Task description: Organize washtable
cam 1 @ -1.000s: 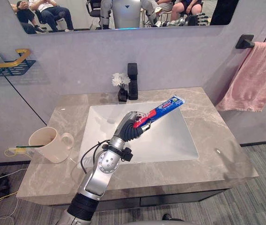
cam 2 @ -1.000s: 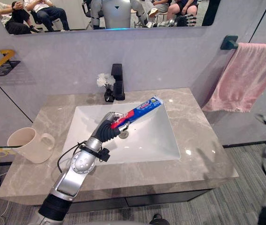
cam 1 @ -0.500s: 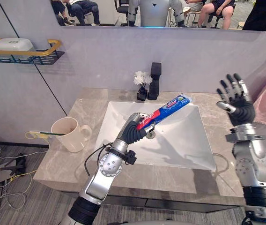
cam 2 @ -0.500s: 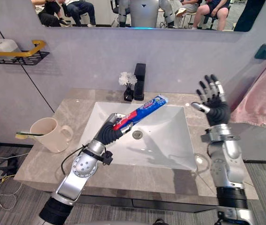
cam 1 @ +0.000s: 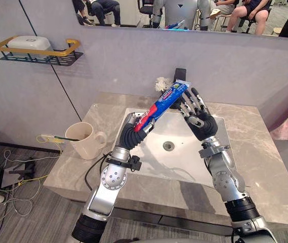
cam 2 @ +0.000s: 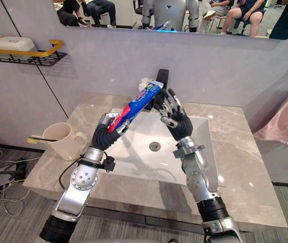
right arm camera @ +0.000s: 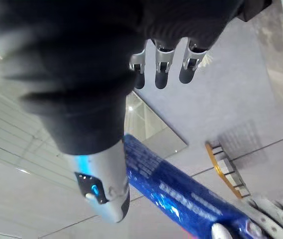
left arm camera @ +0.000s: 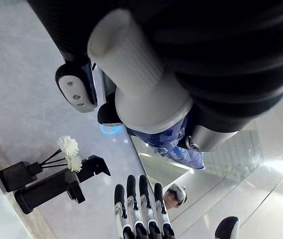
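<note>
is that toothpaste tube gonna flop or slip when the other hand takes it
Probably fairly stiff: the toothpaste tube juts straight from the left hand without sagging. Its glossy skin could slip against the open right hand beside its far end.

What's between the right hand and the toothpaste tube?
Nothing: in the left eye view the open right hand sits beside the upper end of the toothpaste tube, the gap bare.
</note>
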### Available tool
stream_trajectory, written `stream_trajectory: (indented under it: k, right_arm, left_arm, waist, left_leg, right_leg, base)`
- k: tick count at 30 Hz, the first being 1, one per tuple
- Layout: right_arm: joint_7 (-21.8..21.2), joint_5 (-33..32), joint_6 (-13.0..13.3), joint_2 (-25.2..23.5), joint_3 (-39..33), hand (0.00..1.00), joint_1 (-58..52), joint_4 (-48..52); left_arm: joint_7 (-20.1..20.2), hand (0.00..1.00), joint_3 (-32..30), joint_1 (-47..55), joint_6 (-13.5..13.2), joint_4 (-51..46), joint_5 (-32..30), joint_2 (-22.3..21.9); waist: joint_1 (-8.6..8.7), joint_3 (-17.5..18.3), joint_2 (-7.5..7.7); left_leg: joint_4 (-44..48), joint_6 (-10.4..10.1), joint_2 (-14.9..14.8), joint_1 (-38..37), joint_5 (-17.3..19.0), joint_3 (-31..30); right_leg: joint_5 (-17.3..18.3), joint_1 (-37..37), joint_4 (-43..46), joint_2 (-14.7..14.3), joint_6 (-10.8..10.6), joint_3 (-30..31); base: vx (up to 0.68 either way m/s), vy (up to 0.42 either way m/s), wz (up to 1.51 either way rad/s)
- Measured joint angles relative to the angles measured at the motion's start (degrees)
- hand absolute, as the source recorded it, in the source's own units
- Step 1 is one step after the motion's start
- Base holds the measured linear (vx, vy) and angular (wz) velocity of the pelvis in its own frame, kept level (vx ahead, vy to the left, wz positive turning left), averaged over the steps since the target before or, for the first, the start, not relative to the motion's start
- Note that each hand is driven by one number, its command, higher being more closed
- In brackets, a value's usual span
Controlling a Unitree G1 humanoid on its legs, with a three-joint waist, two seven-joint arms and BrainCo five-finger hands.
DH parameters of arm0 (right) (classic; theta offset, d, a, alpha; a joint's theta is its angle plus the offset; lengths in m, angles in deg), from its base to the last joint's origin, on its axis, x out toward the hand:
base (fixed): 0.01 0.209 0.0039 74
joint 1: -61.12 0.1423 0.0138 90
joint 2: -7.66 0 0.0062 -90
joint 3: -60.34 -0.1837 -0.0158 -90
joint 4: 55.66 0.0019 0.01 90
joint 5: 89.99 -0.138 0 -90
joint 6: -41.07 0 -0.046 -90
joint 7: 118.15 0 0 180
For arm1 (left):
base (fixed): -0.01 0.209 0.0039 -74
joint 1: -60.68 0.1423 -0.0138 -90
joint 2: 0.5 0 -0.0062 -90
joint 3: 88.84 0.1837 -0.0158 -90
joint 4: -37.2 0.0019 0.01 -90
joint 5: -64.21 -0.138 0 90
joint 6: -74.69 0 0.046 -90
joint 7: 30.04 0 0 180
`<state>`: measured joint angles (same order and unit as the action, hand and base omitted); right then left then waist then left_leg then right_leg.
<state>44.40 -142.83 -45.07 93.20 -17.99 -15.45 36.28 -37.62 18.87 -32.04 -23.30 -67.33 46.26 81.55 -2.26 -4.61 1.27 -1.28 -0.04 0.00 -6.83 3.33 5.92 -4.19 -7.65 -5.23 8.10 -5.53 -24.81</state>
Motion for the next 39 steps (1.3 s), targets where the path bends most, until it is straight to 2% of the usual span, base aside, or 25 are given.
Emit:
stream_trajectory:
  k: [11, 21, 22, 39]
  right_arm:
    - [0.5, -0.6, 0.0, -2.4, 0.8, 0.0, 0.0, 0.0]
    - [2.5, -2.4, 0.1, -5.2, 2.9, 0.0, 1.2, 0.0]
    - [2.5, -2.4, 0.1, -5.5, 3.0, 1.0, 1.5, 0.0]
    - [3.8, -4.0, 1.3, -6.7, 5.0, 1.0, 3.2, 1.9]
  left_arm:
    - [0.0, 1.0, 0.5, 0.4, 0.0, 0.0, 1.2, -0.1]
    - [0.1, 1.0, 5.2, 0.6, 0.0, 0.0, 1.7, -0.1]
    - [0.2, 1.0, 5.6, 0.6, 0.0, 0.0, 2.1, -0.1]
    - [-0.4, 1.0, 7.7, 1.0, -0.1, 0.8, 3.9, -1.1]
  waist:
    - [-0.08, 0.0, 0.01]
    - [-0.2, 0.0, 0.04]
    - [-0.2, 0.0, 0.04]
    - [-0.28, 0.1, 0.16]
  left_leg:
    - [-0.3, 0.0, 0.1, -0.3, 0.0, 0.3]
    - [-0.4, 0.0, 0.1, 0.1, 0.0, 0.3]
    - [-0.5, 0.0, 0.0, 0.1, 0.0, 0.3]
    - [-0.7, 0.0, 0.1, 0.2, 0.0, -1.0]
  right_leg:
    - [0.0, 0.0, -0.1, 0.0, -0.1, -0.1]
    - [0.0, 0.0, -0.4, -0.1, -0.1, -0.1]
    - [0.0, 0.0, -0.4, -0.1, -0.1, -0.1]
    - [0.0, 0.1, -0.4, -0.1, -0.1, -0.6]
  base:
    - [0.02, 0.011, 0.0]
    - [-0.02, -0.001, 0.0]
    - [0.0, 0.0, 0.0]
    - [0.0, 0.0, 0.03]
